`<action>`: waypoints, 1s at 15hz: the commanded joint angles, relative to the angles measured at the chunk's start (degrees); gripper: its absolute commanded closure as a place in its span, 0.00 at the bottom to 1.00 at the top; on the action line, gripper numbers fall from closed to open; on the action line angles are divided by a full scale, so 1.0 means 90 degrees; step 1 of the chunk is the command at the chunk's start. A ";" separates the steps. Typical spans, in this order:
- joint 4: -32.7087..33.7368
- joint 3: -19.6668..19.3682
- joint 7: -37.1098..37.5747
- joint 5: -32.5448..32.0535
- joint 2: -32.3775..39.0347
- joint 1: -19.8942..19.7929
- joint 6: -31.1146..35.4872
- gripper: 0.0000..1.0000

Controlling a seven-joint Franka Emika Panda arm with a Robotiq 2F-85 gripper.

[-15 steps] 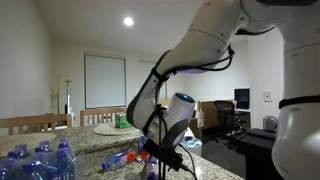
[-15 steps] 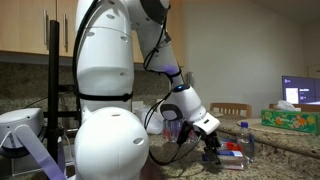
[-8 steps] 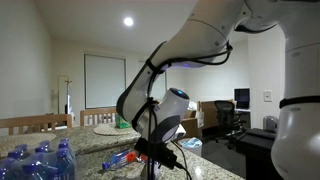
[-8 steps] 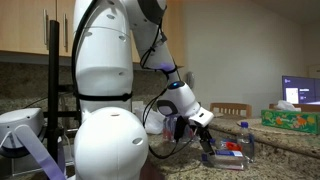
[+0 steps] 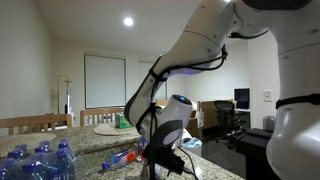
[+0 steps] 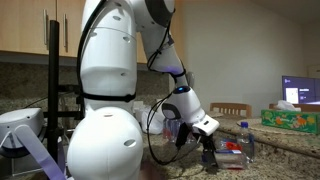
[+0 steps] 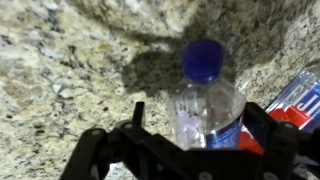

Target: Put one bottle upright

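Blue-capped bottle (image 7: 207, 112) between the parted fingers (image 7: 265, 125).

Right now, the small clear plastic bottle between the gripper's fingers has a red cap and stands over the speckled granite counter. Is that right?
No, the cap is blue, not red. The wrist view shows the small clear plastic bottle with its blue cap between the fingers of the gripper, over the speckled granite counter.

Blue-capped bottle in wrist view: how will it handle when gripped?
Bottle looks thin clear plastic: probably light, dents under a hard squeeze. Round body likely rolls on the counter if dropped sideways. Smooth wall may slip.
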 commanded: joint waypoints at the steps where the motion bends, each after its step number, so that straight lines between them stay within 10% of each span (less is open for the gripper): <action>1: 0.0046 -0.0264 -0.0447 0.0243 0.0269 0.0346 0.0000 0.00; 3: 0.0049 -0.0594 -0.0487 0.0152 0.0332 0.0633 0.0000 0.00; 4: 0.0095 -0.0750 -0.0518 0.0115 0.0378 0.0781 0.0000 0.25; 15: 0.0939 -0.3627 -0.0728 0.0124 0.1022 0.3816 -0.0003 0.92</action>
